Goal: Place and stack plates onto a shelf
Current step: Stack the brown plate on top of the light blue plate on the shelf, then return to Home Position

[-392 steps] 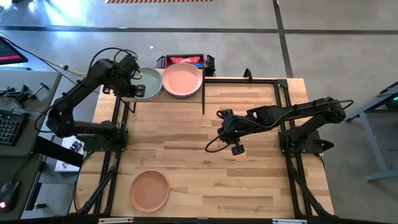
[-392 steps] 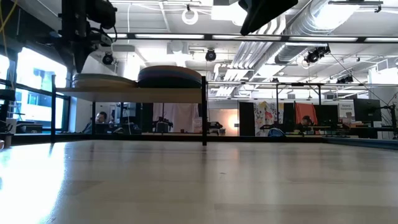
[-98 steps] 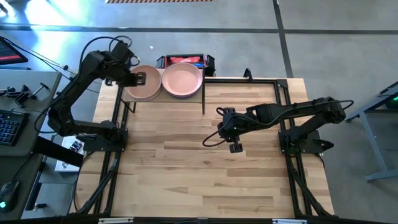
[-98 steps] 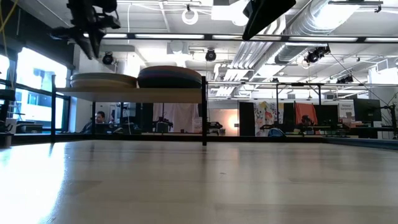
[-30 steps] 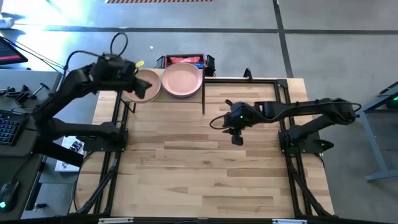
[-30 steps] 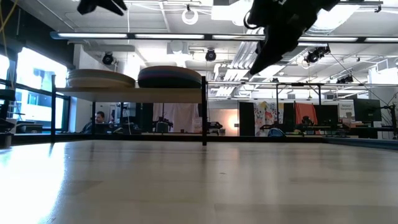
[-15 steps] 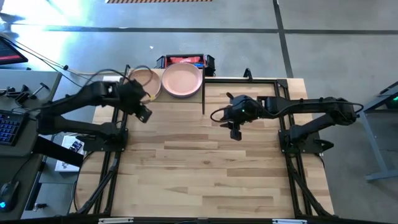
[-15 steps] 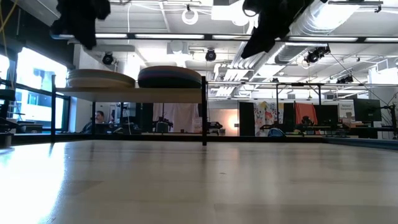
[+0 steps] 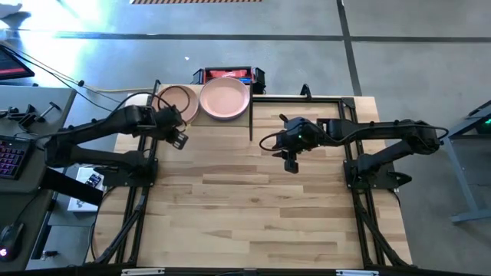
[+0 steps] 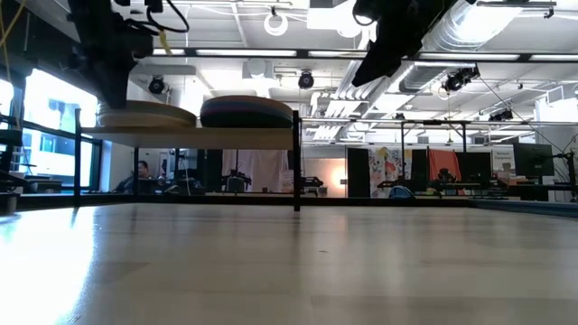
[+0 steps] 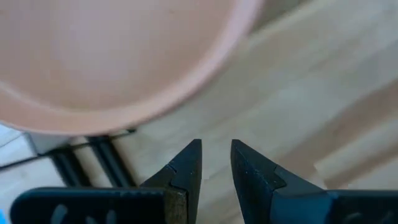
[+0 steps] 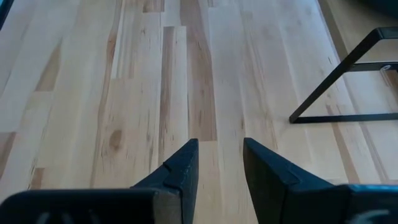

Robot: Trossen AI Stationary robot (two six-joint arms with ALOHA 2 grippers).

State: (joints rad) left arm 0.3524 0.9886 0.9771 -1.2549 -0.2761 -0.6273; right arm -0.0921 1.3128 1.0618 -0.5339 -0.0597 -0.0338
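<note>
I am looking down on a pale wooden worktop point(image 9: 253, 199) of butcher-block strips, sitting on a black frame over a grey concrete floor point(image 9: 414, 46). The shelf point(image 10: 190, 133) is standing at the far left corner of the worktop, and it is carrying two stacks of plates: the left stack point(image 9: 178, 102) is showing a terracotta brown top, the right stack point(image 9: 225, 100) a salmon pink one, the two just beside each other. My left end effector point(image 9: 176, 138) is hanging just in front of the shelf, fingers slightly parted and holding nothing. My right end effector point(image 9: 291, 162) is hovering above the worktop's far middle, fingers apart and empty. At table height the room behind is showing bright ceiling lights point(image 10: 271, 52), exposed ducts point(image 10: 492, 27) and a seated person point(image 10: 146, 171) under the shelf.
</note>
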